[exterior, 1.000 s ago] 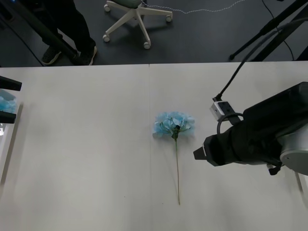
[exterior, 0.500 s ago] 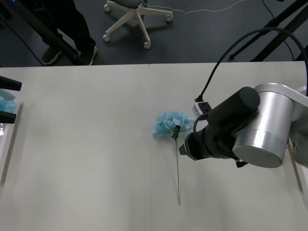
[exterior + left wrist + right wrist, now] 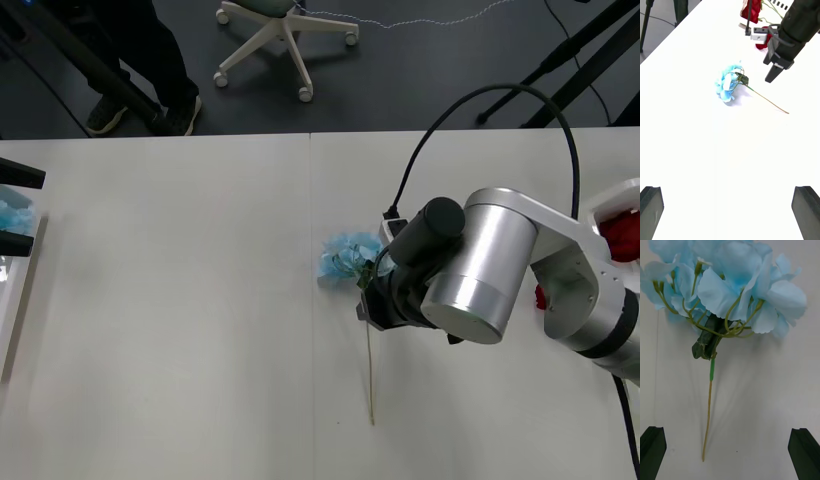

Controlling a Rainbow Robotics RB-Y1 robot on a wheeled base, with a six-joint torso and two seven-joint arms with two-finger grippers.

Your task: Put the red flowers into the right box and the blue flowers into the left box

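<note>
1. The left gripper (image 3: 730,215) is held at the table's (image 3: 180,300) far left edge; its black fingers (image 3: 651,210) are set wide apart, with nothing between them in the left wrist view.
2. Pale blue petals (image 3: 10,216) are seen at that same edge, next to the wall of the left box (image 3: 18,300); whether they lie inside it cannot be told.
3. One blue flower (image 3: 346,256) is laid flat on the table near the centre; its bloom is turned away from the robot, and its thin stem (image 3: 370,370) is run back toward the robot's side.
4. The right gripper (image 3: 730,455) is held over this flower, just behind the bloom where the stem begins; its fingers are spread apart and nothing is gripped; in the right wrist view the stem is seen lying between them, untouched.
5. Red flowers (image 3: 624,235) are seen at the table's right edge, partly hidden behind the right arm; at least some of them lie in a white box.
</note>
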